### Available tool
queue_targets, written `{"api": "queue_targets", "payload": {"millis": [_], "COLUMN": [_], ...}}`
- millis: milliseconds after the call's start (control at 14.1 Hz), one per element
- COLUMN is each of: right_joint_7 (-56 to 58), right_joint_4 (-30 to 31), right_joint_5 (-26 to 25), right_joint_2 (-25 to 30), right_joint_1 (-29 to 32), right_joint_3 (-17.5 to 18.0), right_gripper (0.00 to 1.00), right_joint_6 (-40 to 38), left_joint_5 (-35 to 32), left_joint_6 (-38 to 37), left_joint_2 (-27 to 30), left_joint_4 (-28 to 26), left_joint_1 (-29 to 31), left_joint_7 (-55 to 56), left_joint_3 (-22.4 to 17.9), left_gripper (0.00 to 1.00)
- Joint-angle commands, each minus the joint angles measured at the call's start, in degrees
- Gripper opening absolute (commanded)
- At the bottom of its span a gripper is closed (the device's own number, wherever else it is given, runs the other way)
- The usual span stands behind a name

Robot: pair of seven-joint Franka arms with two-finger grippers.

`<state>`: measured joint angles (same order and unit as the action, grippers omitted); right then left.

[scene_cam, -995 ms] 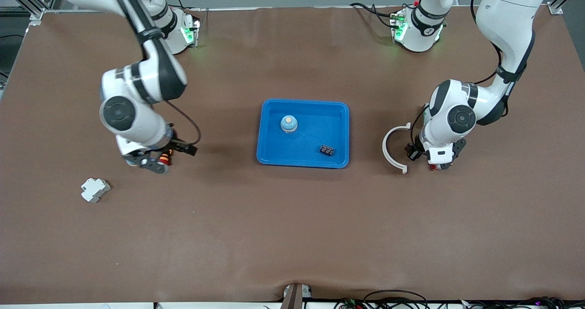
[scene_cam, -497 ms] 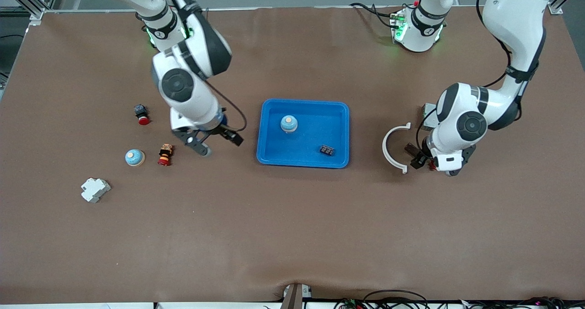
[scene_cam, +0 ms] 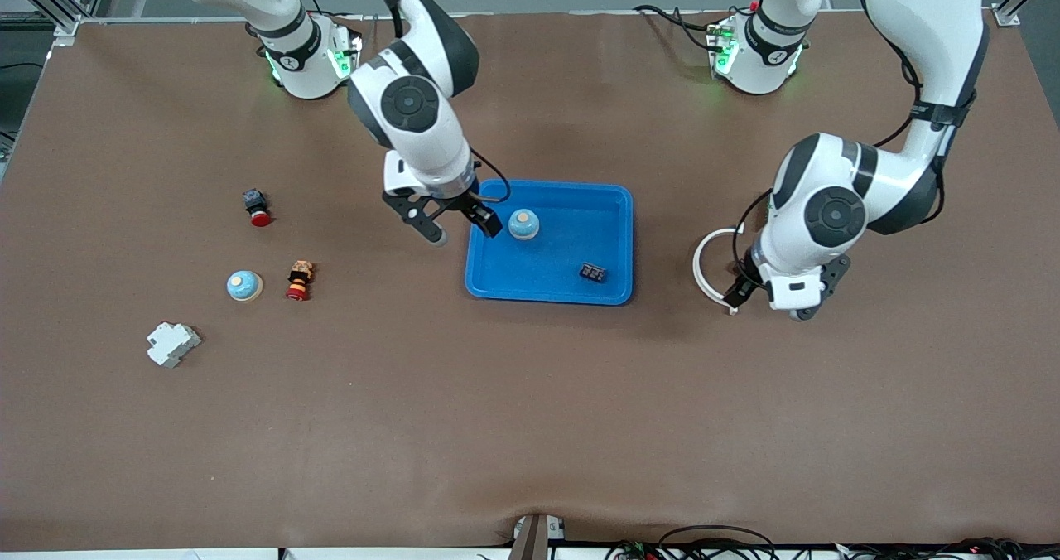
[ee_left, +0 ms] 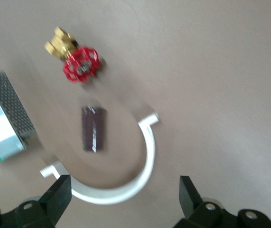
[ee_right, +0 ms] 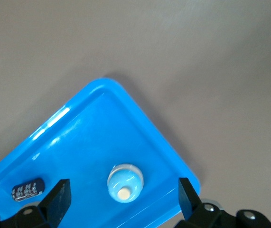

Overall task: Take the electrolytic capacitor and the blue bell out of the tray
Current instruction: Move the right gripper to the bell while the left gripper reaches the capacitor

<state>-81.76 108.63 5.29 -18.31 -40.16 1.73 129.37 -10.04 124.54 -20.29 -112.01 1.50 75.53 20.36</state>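
Bell point(scene_cam: 523, 224) and capacitor point(scene_cam: 592, 272) both sit in the blue tray point(scene_cam: 614, 204) — capacitor at the bell's 4 o'clock. Right gripper point(scene_cam: 451, 224) spread open, empty, over the tray's 9 o'clock rim; left gripper point(scene_cam: 766, 293) also open — over the white clamp ring point(scene_cam: 702, 272).

Bell point(scene_cam: 523, 224) and capacitor point(scene_cam: 592, 272) stand well apart in the tray point(scene_cam: 617, 245).

My right arm reaches from the upper left of the front view toward frame centre, its right gripper point(scene_cam: 457, 225) pointed down with fingers spread wide. My left arm bends in from the upper right, the left gripper point(scene_cam: 766, 299) low at centre right, fingers likewise apart.
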Motion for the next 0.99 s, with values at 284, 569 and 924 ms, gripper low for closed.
{"api": "queue_targets", "payload": {"millis": [284,569,924], "right_joint_7": [-4.0,-5.2,-7.5], "right_joint_4": [-4.5,-6.6,-6.7], "right_joint_5": [0.6,0.7,0.7], "right_joint_2": [-9.9,-13.5,-15.3], "right_joint_1": [-3.2,-4.8,-6.5], "right_joint_3": [-0.5,-0.5,-0.5], "right_gripper": [1.0,1.0,1.0], "right_joint_6": [4.3,4.6,7.4], "left_joint_5": [-0.3,-0.2,-1.0], "left_joint_6": [-1.0,-0.6,-0.3], "left_joint_2": [-5.3,-9.5,-15.6], "left_joint_4": [8.7,11.6,17.1], "left_joint_1": [-10.1,-14.8,-19.8], "left_joint_7": [18.0,24.8,34.4], "left_joint_3": [0.6,0.6,0.4], "left_gripper": [1.0,1.0,1.0]}}
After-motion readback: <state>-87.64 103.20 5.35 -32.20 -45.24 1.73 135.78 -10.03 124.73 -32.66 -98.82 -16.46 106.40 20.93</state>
